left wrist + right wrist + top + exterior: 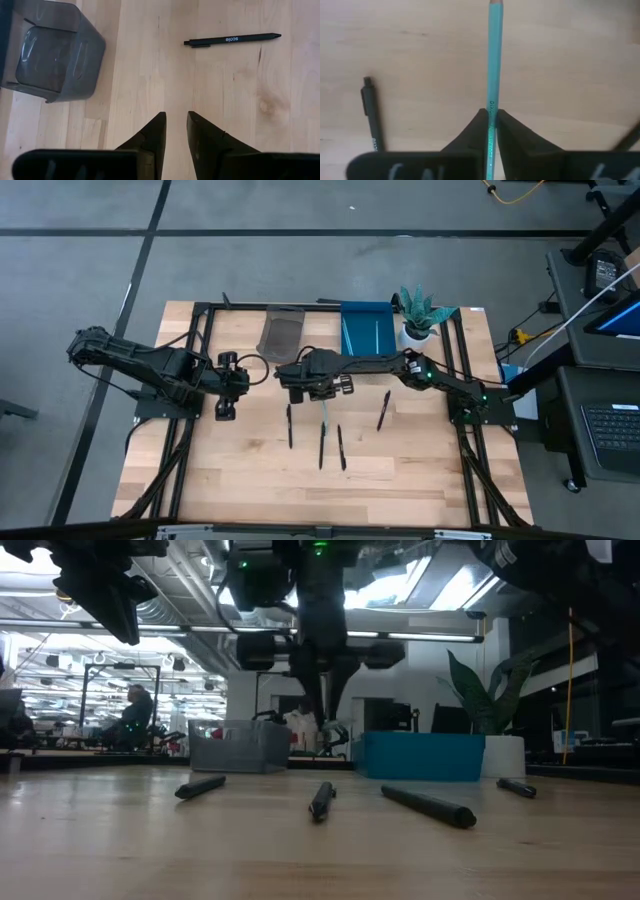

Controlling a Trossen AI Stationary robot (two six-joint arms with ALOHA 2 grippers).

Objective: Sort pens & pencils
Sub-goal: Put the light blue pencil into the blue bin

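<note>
my right gripper (491,117) pinches a teal pencil (495,55) near the blue bin (365,330); my left gripper (176,131) waits farther off, fingers slightly apart.

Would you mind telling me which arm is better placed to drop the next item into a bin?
The right. Its gripper is shut on the teal pencil near the table's middle, close to the blue bin. The left gripper is open, holding nothing.
</note>
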